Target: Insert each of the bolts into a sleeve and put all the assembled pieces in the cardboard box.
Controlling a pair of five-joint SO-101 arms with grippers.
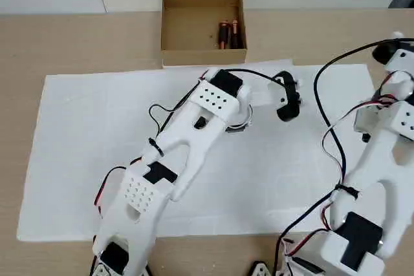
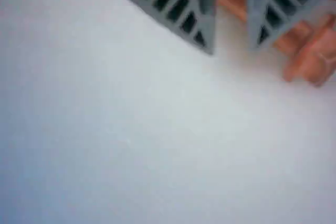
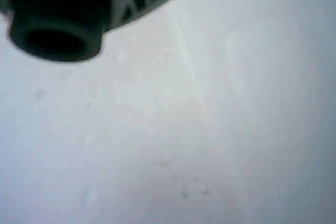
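The cardboard box [image 1: 187, 27] stands at the table's far edge with two copper-and-black assembled pieces [image 1: 228, 34] lying in its right part. My left arm stretches across the white sheet, and its dark gripper [image 1: 286, 98] hangs just right of the box's front. In the left wrist view that gripper [image 2: 231, 11] is open above a copper bolt [image 2: 310, 56], low over the sheet, with the bolt sticking out past one grey ribbed finger [image 2: 181, 3]. My right gripper [image 3: 113, 3] holds a black sleeve [image 3: 55, 38] with its hollow end showing, just above the sheet.
A white paper sheet [image 1: 90, 159] covers most of the tan table [image 1: 77, 37]. The right arm [image 1: 388, 153] stands folded at the sheet's right edge, with black cables [image 1: 326, 127] looping between the two arms.
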